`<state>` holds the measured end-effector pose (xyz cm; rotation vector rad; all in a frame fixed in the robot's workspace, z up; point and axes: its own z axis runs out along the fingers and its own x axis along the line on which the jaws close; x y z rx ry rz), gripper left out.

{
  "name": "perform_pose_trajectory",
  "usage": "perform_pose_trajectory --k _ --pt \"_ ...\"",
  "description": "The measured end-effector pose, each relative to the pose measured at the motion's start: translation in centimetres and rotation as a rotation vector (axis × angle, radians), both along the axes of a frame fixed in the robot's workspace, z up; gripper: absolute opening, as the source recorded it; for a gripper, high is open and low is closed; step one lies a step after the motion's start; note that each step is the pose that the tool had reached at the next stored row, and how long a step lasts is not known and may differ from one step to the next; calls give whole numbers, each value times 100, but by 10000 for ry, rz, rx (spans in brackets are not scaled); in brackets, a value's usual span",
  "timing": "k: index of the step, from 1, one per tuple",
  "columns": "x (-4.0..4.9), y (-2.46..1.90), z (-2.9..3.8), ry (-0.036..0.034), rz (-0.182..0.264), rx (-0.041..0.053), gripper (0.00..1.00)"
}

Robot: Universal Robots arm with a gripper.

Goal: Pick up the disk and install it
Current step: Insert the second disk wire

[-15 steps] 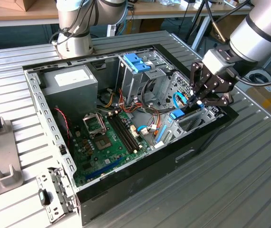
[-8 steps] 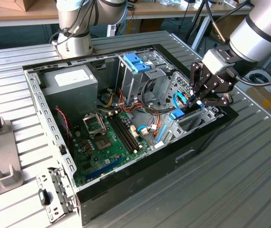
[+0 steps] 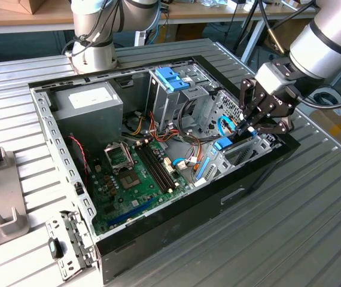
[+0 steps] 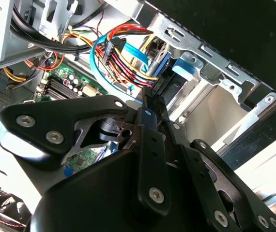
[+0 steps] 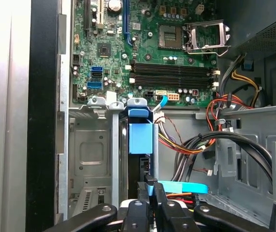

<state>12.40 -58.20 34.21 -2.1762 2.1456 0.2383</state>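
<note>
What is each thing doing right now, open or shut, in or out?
Case: side open, lying flat on the table.
Disk: standing on edge in its bay.
Gripper: low at the disk bay, closed on something thin.
CPU socket: empty, its latch frame raised.
Cables: loose, bunched beside the bay.

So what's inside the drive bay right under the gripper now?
In the first wrist view the disk stands on edge in the metal drive bay, its light-blue carrier facing up. The gripper sits at its near end, covering that end; the label is out of sight.
</note>
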Motion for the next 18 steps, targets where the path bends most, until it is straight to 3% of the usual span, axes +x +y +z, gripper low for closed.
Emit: perform_pose_trajectory --k 18 --pt "5 0 -61 4 1 -3 16"
